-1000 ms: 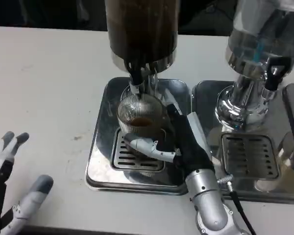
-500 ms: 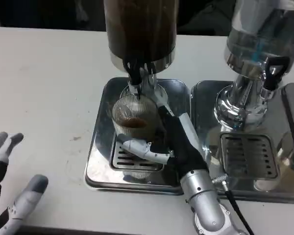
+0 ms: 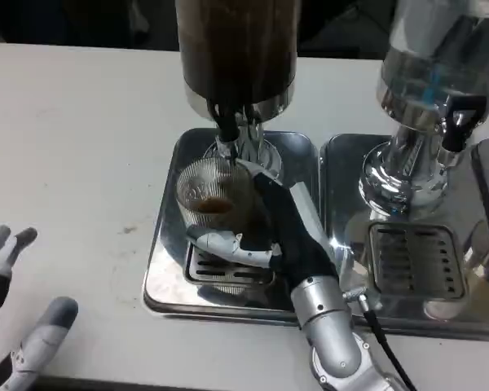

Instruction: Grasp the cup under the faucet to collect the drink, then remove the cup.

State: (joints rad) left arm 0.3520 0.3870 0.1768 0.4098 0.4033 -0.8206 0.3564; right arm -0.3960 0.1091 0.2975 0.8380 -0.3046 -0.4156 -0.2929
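A ribbed clear cup (image 3: 212,199) with a little brown drink in it stands over the drip grate (image 3: 228,269) of the left dispenser. The black faucet (image 3: 226,129) hangs just above the cup's far right rim. My right hand (image 3: 281,236) grips the cup from the right, thumb across its near side and fingers behind it. At the lower left edge my left hand (image 3: 12,326) hovers over the white table with fingers apart and nothing in it.
The dark drink tank (image 3: 236,49) rises over the left steel tray (image 3: 167,269). A second dispenser (image 3: 428,122) with its own tray and grate (image 3: 411,261) stands to the right. Bare white table (image 3: 73,138) spreads out to the left.
My right hand has carried the cup a little to the left over the grate, so the faucet now sits over its right rim. The left hand has slid slightly down and left.
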